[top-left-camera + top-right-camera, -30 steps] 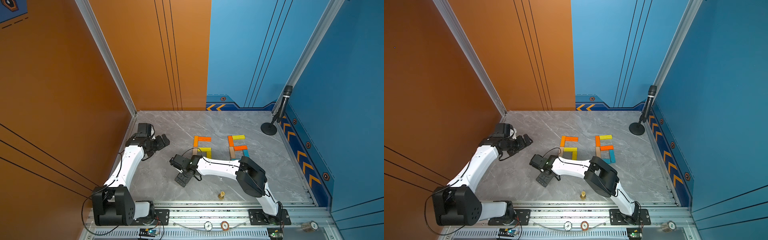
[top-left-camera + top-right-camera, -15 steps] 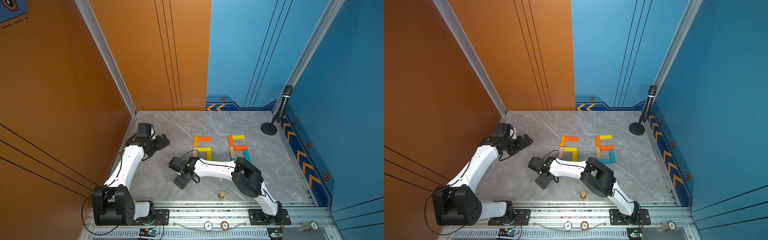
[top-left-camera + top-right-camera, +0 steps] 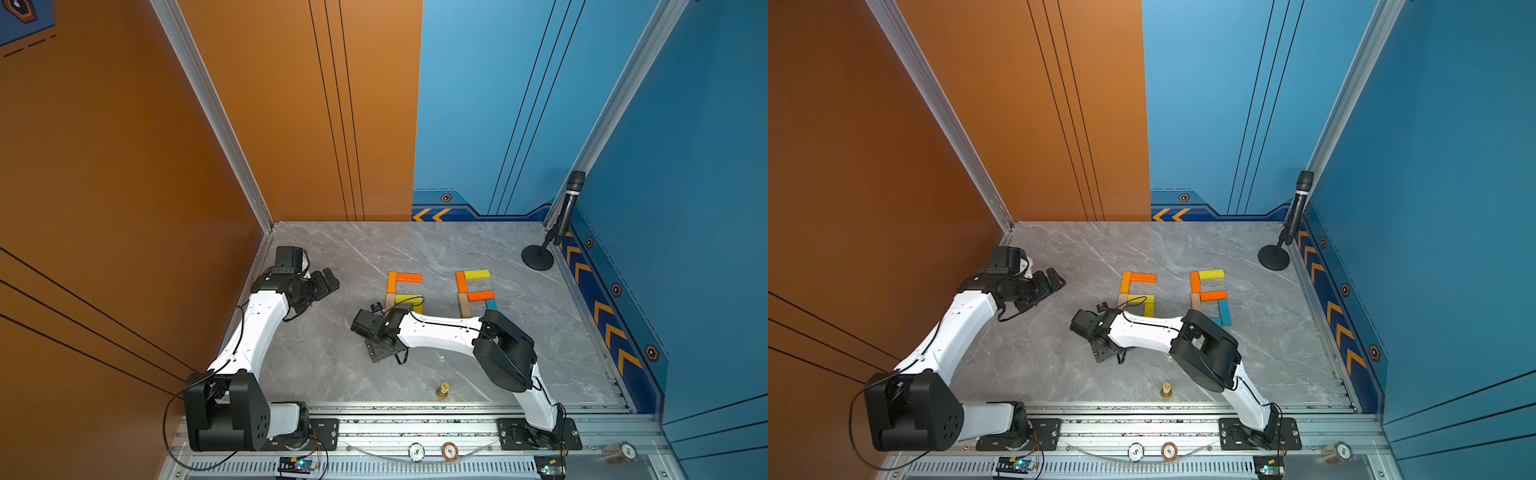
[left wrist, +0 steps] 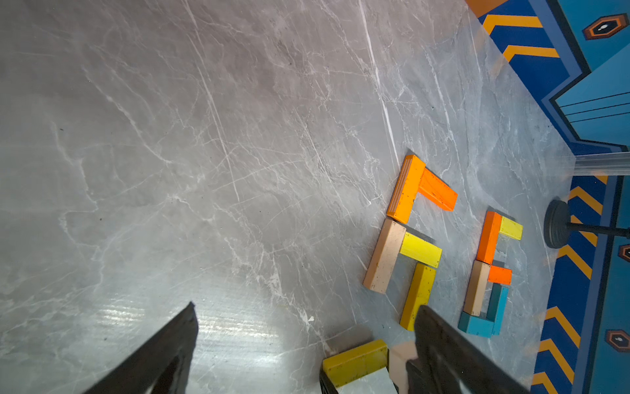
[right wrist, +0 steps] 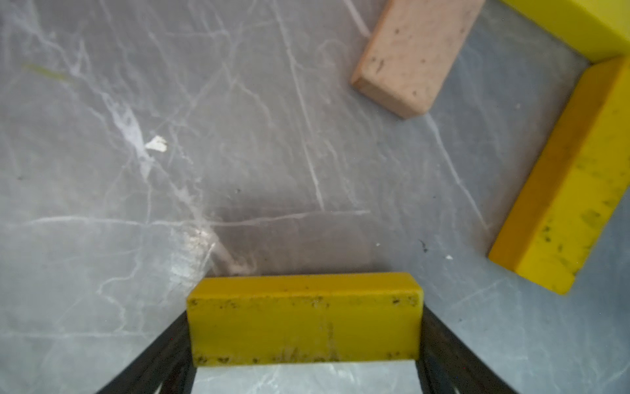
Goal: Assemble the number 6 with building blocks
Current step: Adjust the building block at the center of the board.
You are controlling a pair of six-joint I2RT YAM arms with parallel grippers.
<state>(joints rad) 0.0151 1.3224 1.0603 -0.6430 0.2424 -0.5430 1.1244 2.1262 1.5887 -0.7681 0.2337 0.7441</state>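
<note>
Right gripper clamped on my yellow plank. I hold it level, square it across the ends of the tan plank and side yellow plank, likely the base of the 6, and lower gently.

A yellow plank sits crosswise between the jaws of the right gripper, its ends against both. Just ahead of those jaws lies the unfinished 6, flat: two orange planks, a tan plank and two yellow ones, its loop open towards the jaws. Farther off to one side, the complete 6 lies flat in orange, yellow, tan and teal.
</note>
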